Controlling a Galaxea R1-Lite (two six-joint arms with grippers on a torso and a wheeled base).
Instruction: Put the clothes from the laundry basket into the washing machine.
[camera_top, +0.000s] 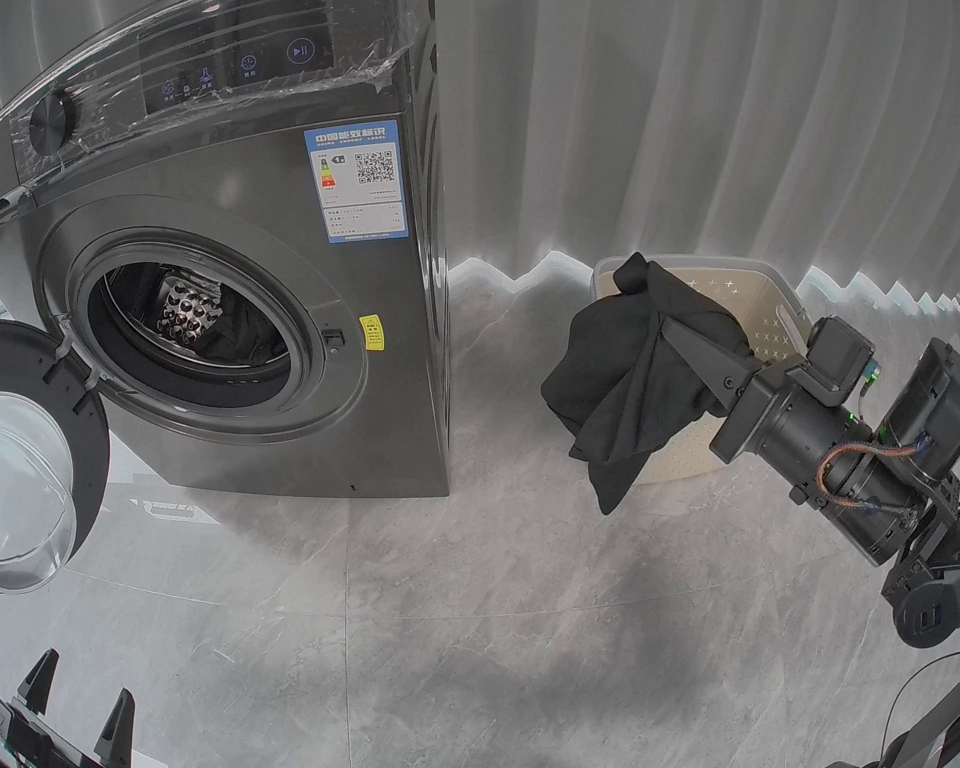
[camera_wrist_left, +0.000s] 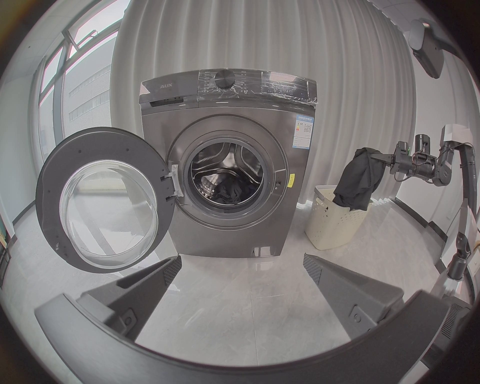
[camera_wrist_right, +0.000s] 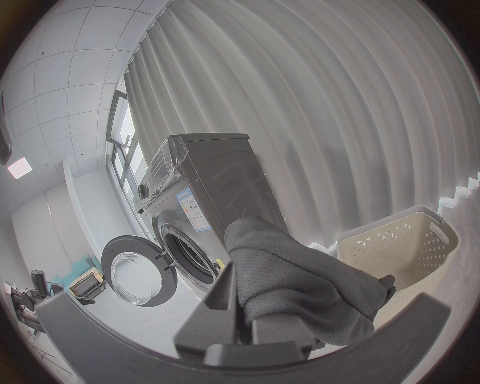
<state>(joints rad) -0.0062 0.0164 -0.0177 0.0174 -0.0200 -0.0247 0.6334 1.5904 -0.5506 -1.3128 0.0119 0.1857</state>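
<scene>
My right gripper (camera_top: 690, 345) is shut on a black garment (camera_top: 625, 375), which hangs in the air above the near rim of the cream laundry basket (camera_top: 770, 300). From the left wrist, that black garment (camera_wrist_left: 357, 177) drapes over the basket (camera_wrist_left: 327, 225). The grey washing machine (camera_top: 250, 300) stands at the left, its round door (camera_top: 35, 480) swung wide. Dark clothes (camera_wrist_left: 227, 190) lie inside the drum. My left gripper (camera_wrist_left: 240, 280) sits low at the near left, open and holding nothing, facing the machine. In the right wrist view the garment (camera_wrist_right: 300, 285) bulges over the fingers (camera_wrist_right: 225, 305).
A white curtain (camera_top: 700, 130) runs behind the machine and basket. Grey tiled floor (camera_top: 500, 620) spreads between the machine, the basket and me. The open door juts out toward the near left.
</scene>
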